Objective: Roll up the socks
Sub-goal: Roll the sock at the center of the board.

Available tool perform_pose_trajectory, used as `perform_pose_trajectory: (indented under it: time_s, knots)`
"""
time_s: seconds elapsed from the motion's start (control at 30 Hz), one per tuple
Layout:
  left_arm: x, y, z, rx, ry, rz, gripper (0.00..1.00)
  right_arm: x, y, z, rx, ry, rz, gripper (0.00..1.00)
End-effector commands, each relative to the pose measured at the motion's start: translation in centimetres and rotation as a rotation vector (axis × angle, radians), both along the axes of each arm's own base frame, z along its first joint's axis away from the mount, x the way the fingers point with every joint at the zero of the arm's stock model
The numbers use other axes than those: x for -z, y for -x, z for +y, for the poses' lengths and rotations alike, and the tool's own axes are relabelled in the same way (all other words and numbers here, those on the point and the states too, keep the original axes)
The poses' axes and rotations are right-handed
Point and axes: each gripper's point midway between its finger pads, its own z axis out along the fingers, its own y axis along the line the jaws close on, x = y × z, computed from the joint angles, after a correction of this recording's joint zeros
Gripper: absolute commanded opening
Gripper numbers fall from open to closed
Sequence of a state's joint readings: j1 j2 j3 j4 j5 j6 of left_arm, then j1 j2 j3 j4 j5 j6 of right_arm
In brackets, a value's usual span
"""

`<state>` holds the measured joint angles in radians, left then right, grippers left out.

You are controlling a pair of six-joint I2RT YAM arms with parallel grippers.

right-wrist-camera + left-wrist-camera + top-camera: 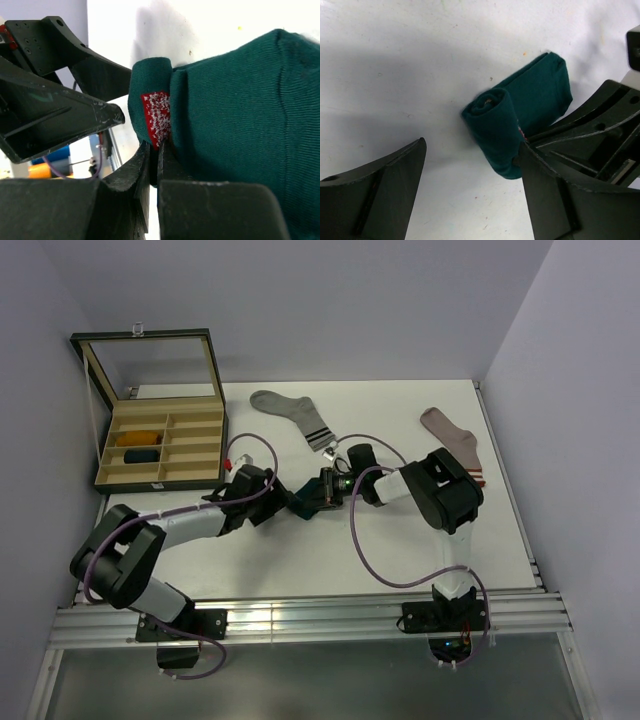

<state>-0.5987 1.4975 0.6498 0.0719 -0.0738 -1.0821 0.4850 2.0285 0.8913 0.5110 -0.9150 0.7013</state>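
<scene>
- Right pincer (156, 152) is pressed together, nipping the teal sock (230, 100) beside its red patch (156, 112).
- Left pincer (472, 145) stands wide apart either side of the rolled end (not gripping it).
- Sock lies mid-tabletop (395, 65), half rolled.
- Risk, I reckon: nothing clamps the roll, so it could spring loose if the right one tugs.

light: bright, diffuse | shadows: soft on table (395, 75) | wrist foregrounds: blurred

Mid-table, sock (540, 90) between left end effector (472, 147) and right end effector (155, 150), box (162, 481) far left.
</scene>
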Motion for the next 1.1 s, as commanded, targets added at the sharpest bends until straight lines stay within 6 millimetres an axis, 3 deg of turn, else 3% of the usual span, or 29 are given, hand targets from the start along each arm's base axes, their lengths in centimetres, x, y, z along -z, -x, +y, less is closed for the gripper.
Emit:
perform_pose_trajectory:
  time_s: [0.0,0.23,0.57,0.73,0.83,0.87,1.0,1.07]
  knots:
    - [-0.1,-0.7,-0.3,-0.039,0.036,-0.012,0.8,2.0,0.8,-0.6,0.006,0.035,0.113,0.0]
    - [0.6,-1.1,-0.6,-0.053,0.039,0.012,0.73,3.1,1.0,-0.8,0.027,0.047,0.154,0.0]
    - [3.2,-0.4,-0.2,-0.072,0.0,0.092,0.6,3.7,1.2,-1.0,0.048,0.044,0.173,0.02]
    - [3.6,-0.4,-0.3,-0.067,-0.024,0.115,0.42,3.4,1.1,-1.4,0.055,0.068,0.12,0.04]
    - [3.6,-0.3,-0.2,-0.051,-0.053,0.118,0.3,3.1,0.7,-1.9,0.07,0.119,0.046,0.12]
    - [3.2,-0.6,-0.5,-0.044,-0.056,0.11,0.27,1.7,0.5,-1.7,0.065,0.121,-0.009,0.18]
    - [3.2,-0.5,-0.4,-0.012,-0.123,0.125,0.13,-0.1,0.2,-2.0,0.075,0.216,-0.175,0.33]
    - [3.5,-0.1,-0.1,0.01,-0.173,0.14,0.12,-1.3,-0.8,-2.7,0.127,0.283,-0.31,0.42]
